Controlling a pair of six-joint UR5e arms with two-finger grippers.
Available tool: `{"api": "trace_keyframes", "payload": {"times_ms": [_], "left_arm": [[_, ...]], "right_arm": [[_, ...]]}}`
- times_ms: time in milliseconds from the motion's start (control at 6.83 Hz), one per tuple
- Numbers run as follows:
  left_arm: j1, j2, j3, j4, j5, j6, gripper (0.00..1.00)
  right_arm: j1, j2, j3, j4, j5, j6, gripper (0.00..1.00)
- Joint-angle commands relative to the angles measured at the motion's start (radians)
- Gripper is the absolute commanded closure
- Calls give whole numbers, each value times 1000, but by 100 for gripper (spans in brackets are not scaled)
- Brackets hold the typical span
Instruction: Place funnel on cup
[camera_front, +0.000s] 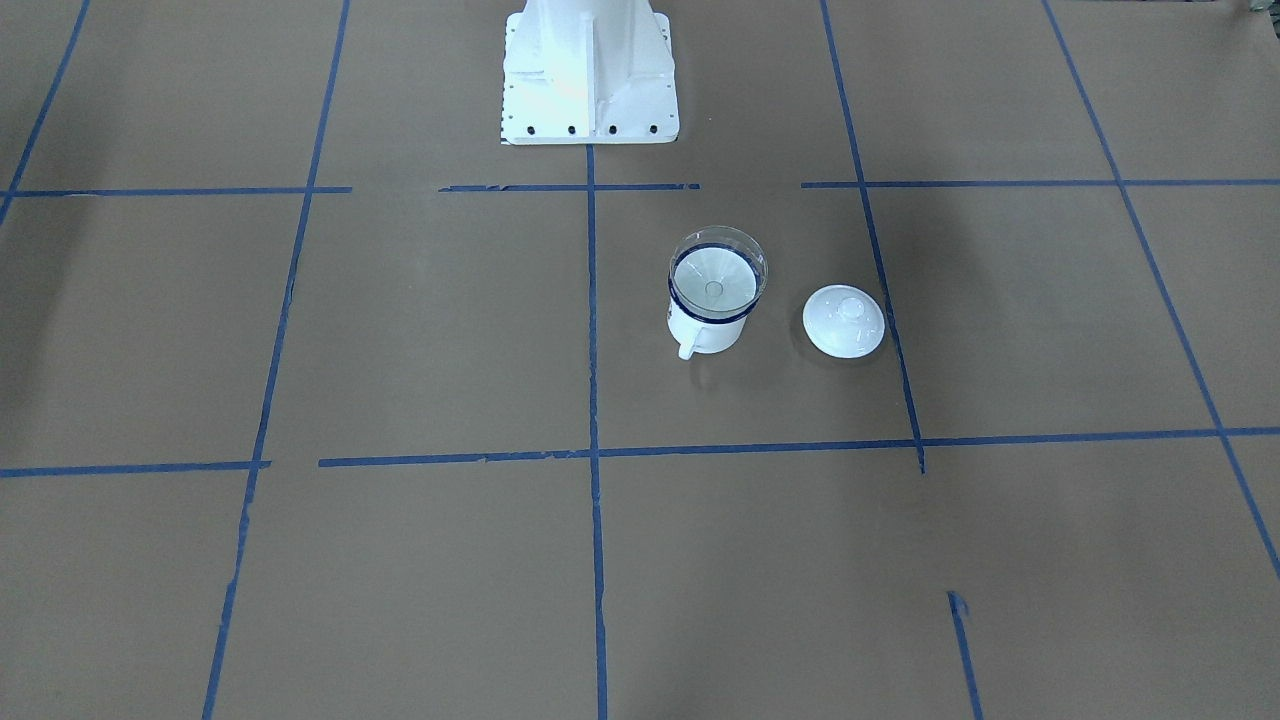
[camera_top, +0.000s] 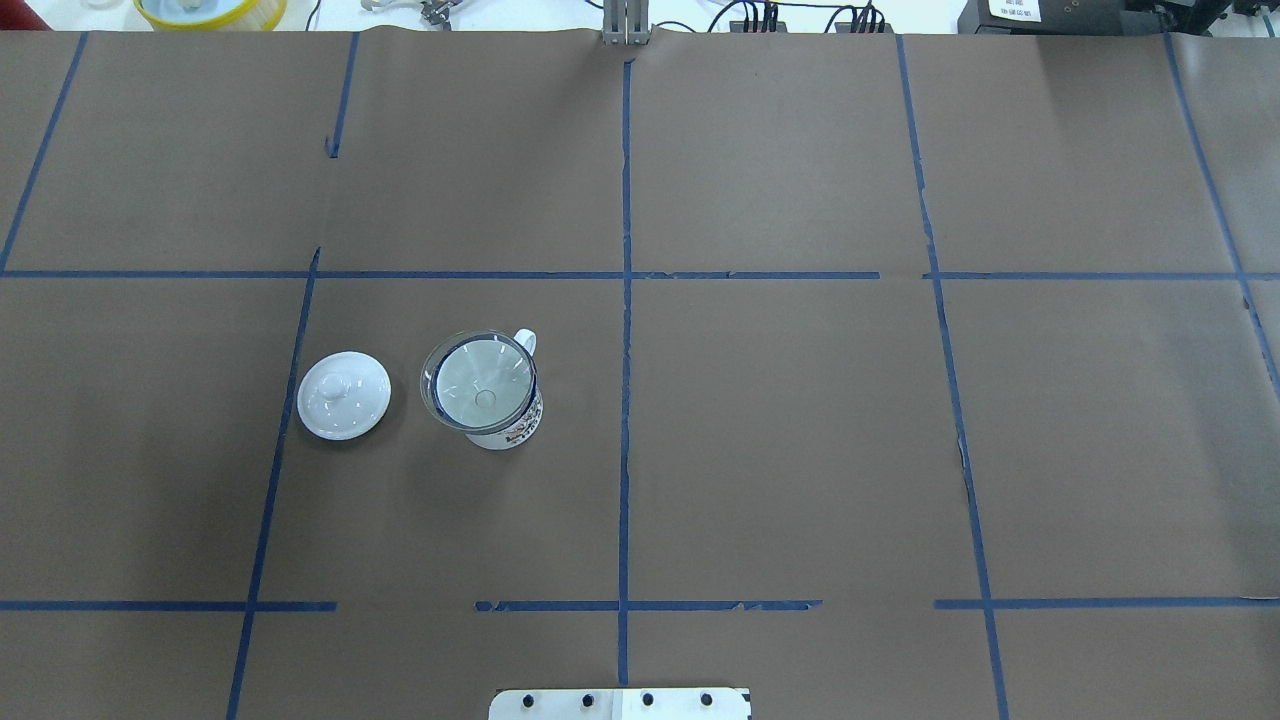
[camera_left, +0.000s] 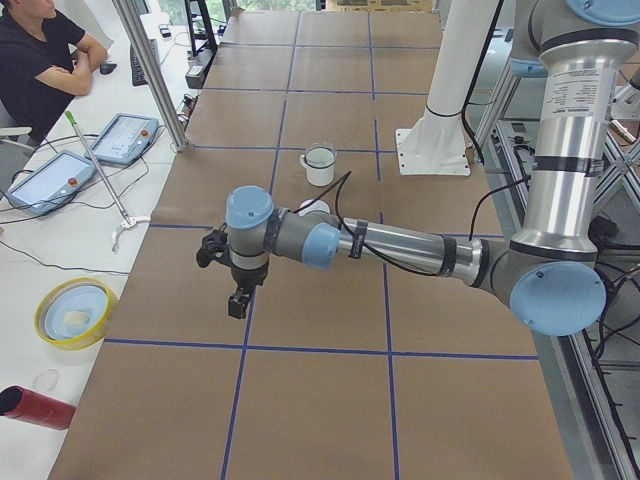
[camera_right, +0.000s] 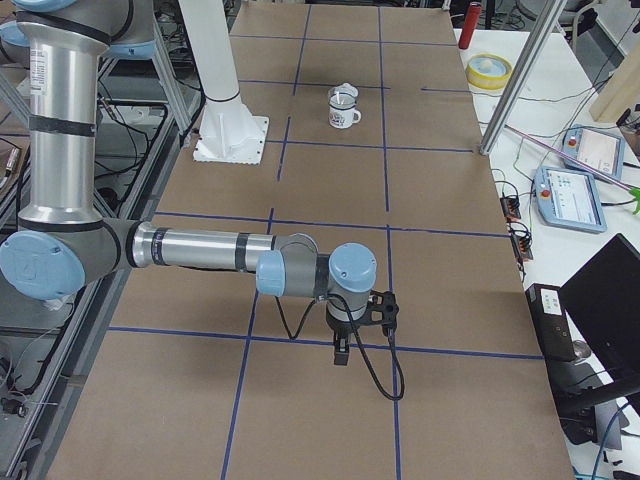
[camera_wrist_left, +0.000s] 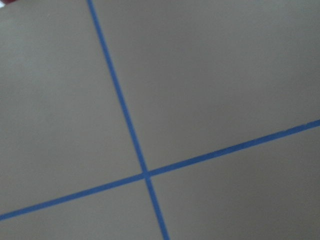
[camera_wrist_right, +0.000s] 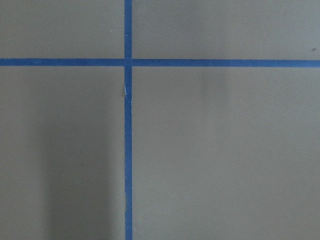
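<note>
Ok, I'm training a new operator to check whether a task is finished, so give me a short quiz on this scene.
1. True or false: the funnel sits in the mouth of the enamel mug.
2. The knobbed lid lies: A) on the mug; B) on the table beside the mug, apart from it; C) under the funnel.
3. Fill in: the mug's handle points ___ the robot's base.
Key: 1 true; 2 B; 3 away from.
</note>
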Motion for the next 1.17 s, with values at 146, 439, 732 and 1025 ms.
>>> {"api": "trace_keyframes", "payload": {"times_ms": [146, 439, 732, 1025], "left_arm": [[-50, 83, 55, 6, -3, 9, 0], [-49, 85, 58, 90, -8, 9, 0], [-49, 89, 41, 115, -61, 7, 0], [-50, 91, 30, 115, -85, 9, 0]], "right_arm": [[0, 1, 1, 0, 0, 0, 0], [0, 1, 1, 0, 0, 0, 0], [0, 1, 1, 0, 0, 0, 0], [0, -1, 1, 0, 0, 0, 0]]}}
